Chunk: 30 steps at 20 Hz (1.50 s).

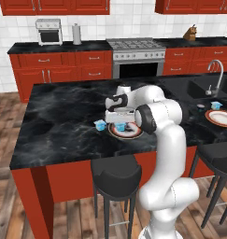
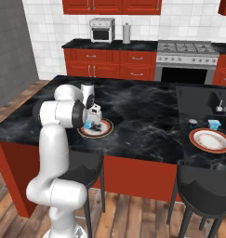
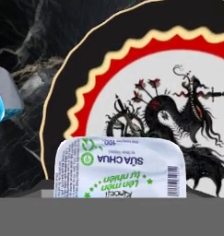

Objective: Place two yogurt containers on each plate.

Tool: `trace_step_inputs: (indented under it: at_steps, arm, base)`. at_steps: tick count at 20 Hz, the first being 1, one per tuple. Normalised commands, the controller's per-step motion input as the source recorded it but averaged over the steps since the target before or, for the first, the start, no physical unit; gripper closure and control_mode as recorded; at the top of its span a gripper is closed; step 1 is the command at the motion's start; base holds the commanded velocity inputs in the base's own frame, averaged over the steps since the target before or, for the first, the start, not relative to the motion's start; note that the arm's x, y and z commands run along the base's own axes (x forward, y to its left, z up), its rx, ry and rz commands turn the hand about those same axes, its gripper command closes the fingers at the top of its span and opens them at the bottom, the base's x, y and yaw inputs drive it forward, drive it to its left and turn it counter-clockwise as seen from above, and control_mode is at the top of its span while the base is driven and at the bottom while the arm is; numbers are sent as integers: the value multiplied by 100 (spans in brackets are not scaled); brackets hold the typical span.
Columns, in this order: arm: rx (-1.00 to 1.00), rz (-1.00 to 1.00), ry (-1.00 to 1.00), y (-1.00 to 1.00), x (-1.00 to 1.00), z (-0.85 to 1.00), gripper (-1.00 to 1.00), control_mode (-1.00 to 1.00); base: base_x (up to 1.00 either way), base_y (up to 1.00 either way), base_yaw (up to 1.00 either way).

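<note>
Here, from the left base view, the white arm is bending low over the black marble island counter [image 1: 59, 121], its two-finger gripper [image 1: 120, 117] hanging right above a round plate with a red-orange rim [image 1: 133, 134]. A small light blue yogurt tub [image 1: 120, 126] is sitting on that plate beneath the gripper, and another light blue tub [image 1: 100, 125] is standing on the counter just beside the plate's left edge. Off to the right, a second red-rimmed plate [image 1: 221, 118] is lying near the sink, with a third blue tub [image 1: 216, 105] and a tiny dark round tub [image 1: 201, 107] just beyond it. From the right base view, the gripper [image 2: 92, 118] is hovering over the near plate [image 2: 103, 131], a blue tub [image 2: 89, 125] showing below it; I cannot tell whether the jaws are gripping the tub or standing clear of it. The hand view is looking down on the tub's white foil lid [image 3: 120, 168], over the plate's white centre and red scalloped ring, covering part of the dragon drawing.
</note>
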Motion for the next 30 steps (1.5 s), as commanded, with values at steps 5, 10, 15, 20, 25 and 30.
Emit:
trace_step_inputs:
  at_steps: [5,10,15,20,25,30]
  arm:
    - [0,0,-1,0,0,0,-100,-100]
    - [0,0,-4,0,0,11,-100,-100]
    - [0,1,-2,0,-14,75,-100,-100]
    - [0,15,0,8,-30,41,-100,-100]
    - [0,31,0,38,-5,0,-100,-100]
    - [1,32,-5,48,0,0,-100,-100]
  base:
    - [0,0,0]
    - [0,0,0]
    - [0,0,0]
    - [0,0,0]
    - [0,0,0]
    - [0,0,0]
